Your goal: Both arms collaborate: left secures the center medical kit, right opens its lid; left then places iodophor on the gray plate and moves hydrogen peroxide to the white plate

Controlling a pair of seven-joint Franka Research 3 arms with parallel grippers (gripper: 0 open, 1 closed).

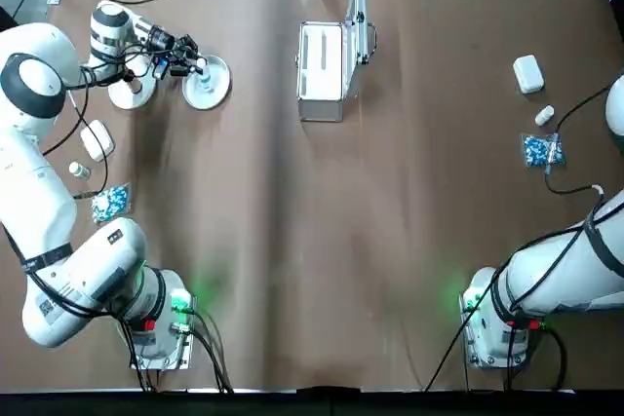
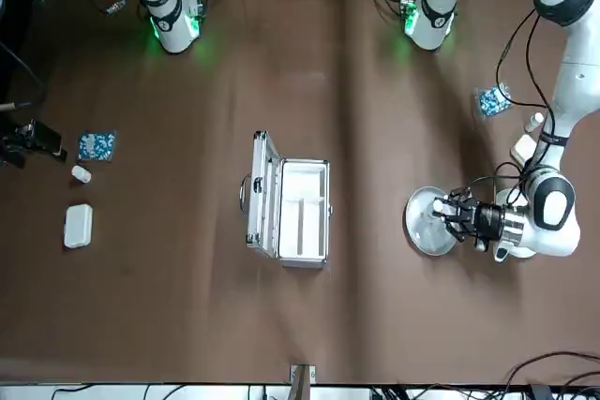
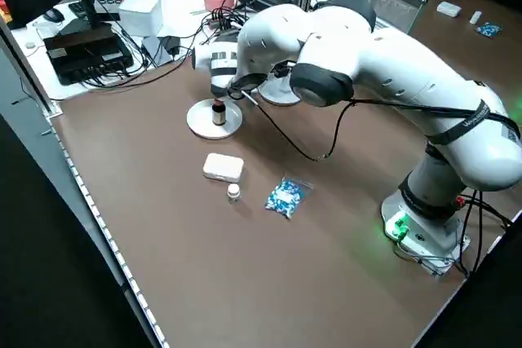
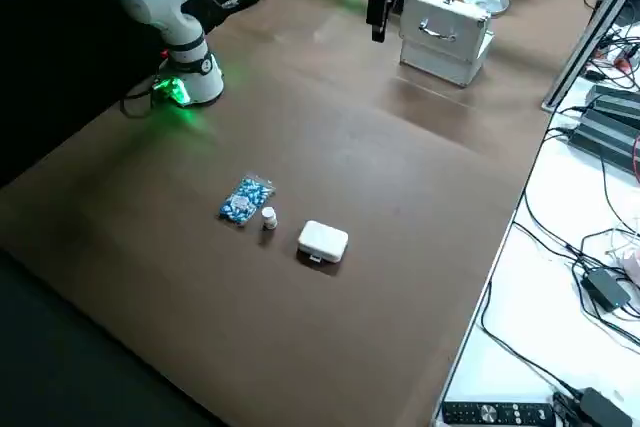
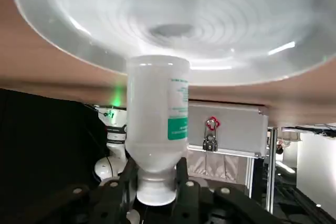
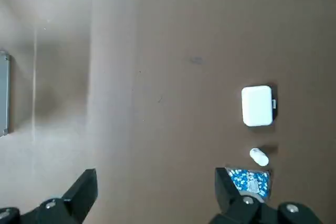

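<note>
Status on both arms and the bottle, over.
Left gripper shut on white bottle, at a plate. Right gripper open. Medical kit open.

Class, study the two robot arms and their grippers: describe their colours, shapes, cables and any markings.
Both arms are glossy white with rounded, tube-like segments, dark bands at the joints and black cables running along the outside. Their bases show green lights and a small red part. The left gripper and right gripper each have two blocky black fingers with round silver screws behind them.
</note>
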